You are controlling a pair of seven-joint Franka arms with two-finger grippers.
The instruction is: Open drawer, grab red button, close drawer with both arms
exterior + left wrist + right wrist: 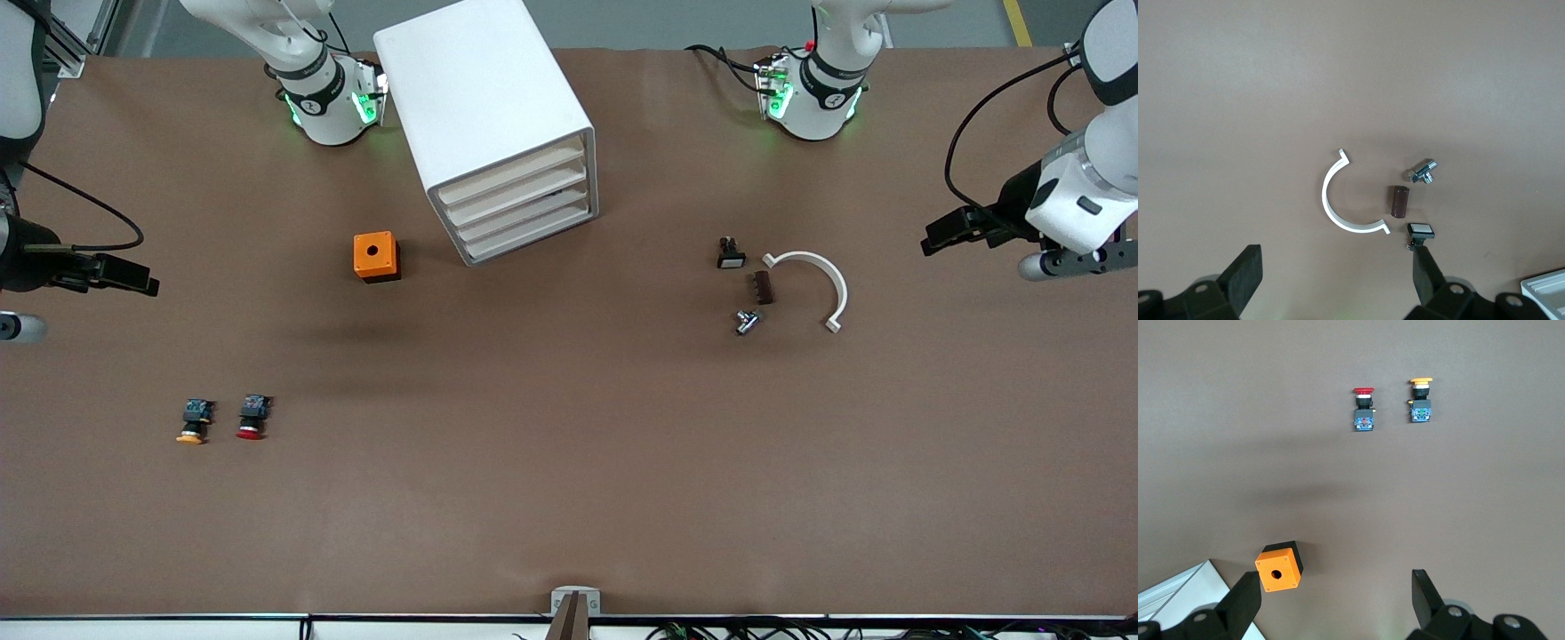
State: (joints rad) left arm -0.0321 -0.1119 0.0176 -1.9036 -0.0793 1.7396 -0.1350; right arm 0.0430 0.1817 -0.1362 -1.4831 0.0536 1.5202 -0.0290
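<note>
Nearest the front camera, toward the right arm's end of the table, the red button [252, 418] lies on its side just beside the orange-yellow button [194, 421]. The right wrist view alone shows its detail: a flat red mushroom cap, a black collar and a teal-and-black body [1363, 409], with its twin [1421, 401] alongside.

Farther back sits an orange box [376, 257] with a round hole in its top, near the white cabinet [484, 124]. The cabinet stands angled, its four cream-fronted drawers all pushed in; the lowest drawer [532, 238] shows little more than its front edge. Each wrist view catches only a corner of the cabinet.

Toward the left arm's end lie a white half-ring clamp [813, 283], a brown cylinder [764, 287], a small metal fitting [746, 322] and a black switch with a white face [731, 253]. The left wrist view shows these closer, the switch partly hidden by one dark finger [1426, 273].

The right gripper [1335, 597] hangs over the table by the orange box, fingers spread wide. The left gripper [1338, 273] hangs over the clamp group, fingers likewise wide apart. In the front view both arms are cut off at the edges, and their fingers are hard to make out.
</note>
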